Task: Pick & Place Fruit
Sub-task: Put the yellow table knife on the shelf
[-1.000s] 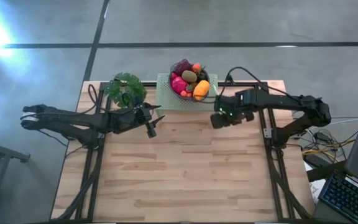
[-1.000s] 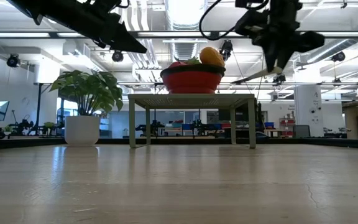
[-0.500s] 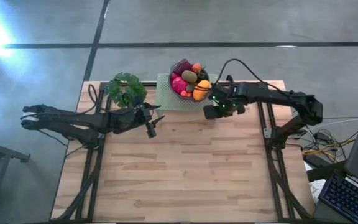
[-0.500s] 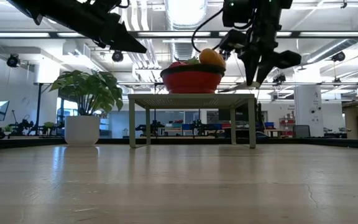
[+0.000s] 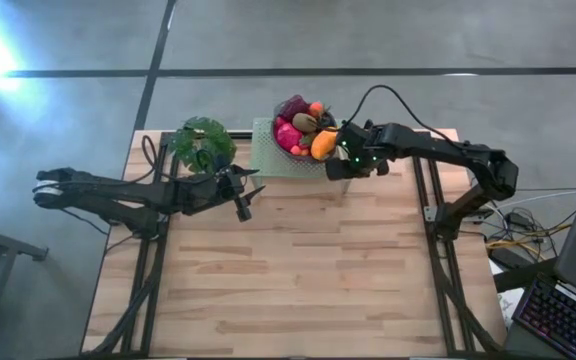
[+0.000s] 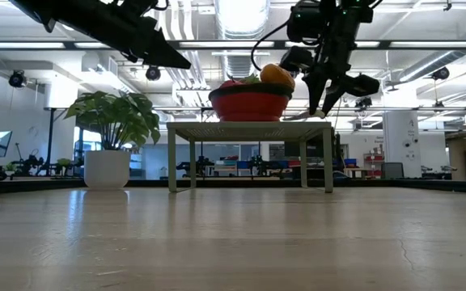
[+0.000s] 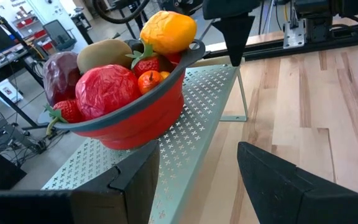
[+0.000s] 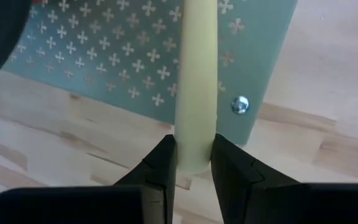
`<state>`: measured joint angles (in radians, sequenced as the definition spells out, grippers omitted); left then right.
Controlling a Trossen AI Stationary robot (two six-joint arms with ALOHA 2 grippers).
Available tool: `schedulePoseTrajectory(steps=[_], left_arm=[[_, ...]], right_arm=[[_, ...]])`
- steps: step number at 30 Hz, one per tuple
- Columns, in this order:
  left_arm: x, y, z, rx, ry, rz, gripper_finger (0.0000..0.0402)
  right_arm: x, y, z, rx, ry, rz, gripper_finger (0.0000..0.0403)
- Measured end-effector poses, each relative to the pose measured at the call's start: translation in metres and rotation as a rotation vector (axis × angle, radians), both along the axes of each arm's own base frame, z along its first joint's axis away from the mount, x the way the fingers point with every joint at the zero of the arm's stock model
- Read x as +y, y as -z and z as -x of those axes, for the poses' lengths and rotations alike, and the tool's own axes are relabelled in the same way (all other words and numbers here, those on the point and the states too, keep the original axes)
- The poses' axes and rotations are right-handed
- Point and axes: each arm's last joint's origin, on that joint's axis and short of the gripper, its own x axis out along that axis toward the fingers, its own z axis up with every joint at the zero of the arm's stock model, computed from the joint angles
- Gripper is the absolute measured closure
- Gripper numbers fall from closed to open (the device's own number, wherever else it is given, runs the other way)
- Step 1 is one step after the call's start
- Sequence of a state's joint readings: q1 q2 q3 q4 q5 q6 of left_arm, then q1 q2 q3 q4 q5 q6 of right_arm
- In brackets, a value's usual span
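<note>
The fruit (image 5: 304,128) is heaped in a red bowl (image 7: 143,118) standing on a green perforated stand (image 5: 268,156) at the table's far middle. An orange piece (image 7: 167,31) lies on top, with a red one (image 7: 106,92) and small berries beside it. My right gripper (image 8: 193,163) hangs just right of the bowl (image 6: 249,103), pointing steeply down over the stand's right edge, shut on a slim pale utensil (image 8: 196,74). My left gripper (image 7: 197,180) hovers open left of the stand, facing the bowl, with nothing between its fingers. My right gripper pinches the pale utensil's rounded end (image 8: 194,155) between its two fingers (image 8: 161,167). The utensil runs on past the fingertips, crosswise to the fingers, over the green stand (image 8: 104,56). The fingers come from above, slanting steeply down. Where its other end reaches does not show.
A potted leafy plant (image 5: 202,144) stands at the far left beside the stand. The stand's thin legs (image 6: 171,158) hold its top above the wooden table (image 5: 288,280). Cables and a keyboard lie off the table's right side.
My right gripper has carried the utensil toward the table's left and far edge, up beside the bowl, sinking a little and tipping more steeply down. It has stayed shut on the utensil. The fruit has not moved.
</note>
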<state>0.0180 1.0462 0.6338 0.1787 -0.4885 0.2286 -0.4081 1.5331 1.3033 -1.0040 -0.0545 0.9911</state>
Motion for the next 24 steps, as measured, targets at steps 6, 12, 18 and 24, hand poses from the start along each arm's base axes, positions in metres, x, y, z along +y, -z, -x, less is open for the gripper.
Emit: schedulePoseTrajectory(steps=[6,12,18,24], left_arm=[[0.0,0.0,0.0,0.0,0.0,0.0,0.0179],[-0.0001,0.0,0.0,0.0,0.0,0.0,0.0179],[0.0,0.0001,0.0,0.001,0.0,0.0,0.0179],[-0.0001,0.0001,0.0,0.002,0.0,0.0,0.0179]], right_arm=[[-0.003,0.0016,-0.0003,0.003,0.005,0.0,0.0328],[-0.005,0.0056,-0.0039,0.005,0.005,0.0,0.0322],[-0.007,0.0074,-0.0052,0.009,-0.003,0.002,0.0318],[-0.0072,0.0066,-0.0048,0.005,-0.016,0.01,0.028]])
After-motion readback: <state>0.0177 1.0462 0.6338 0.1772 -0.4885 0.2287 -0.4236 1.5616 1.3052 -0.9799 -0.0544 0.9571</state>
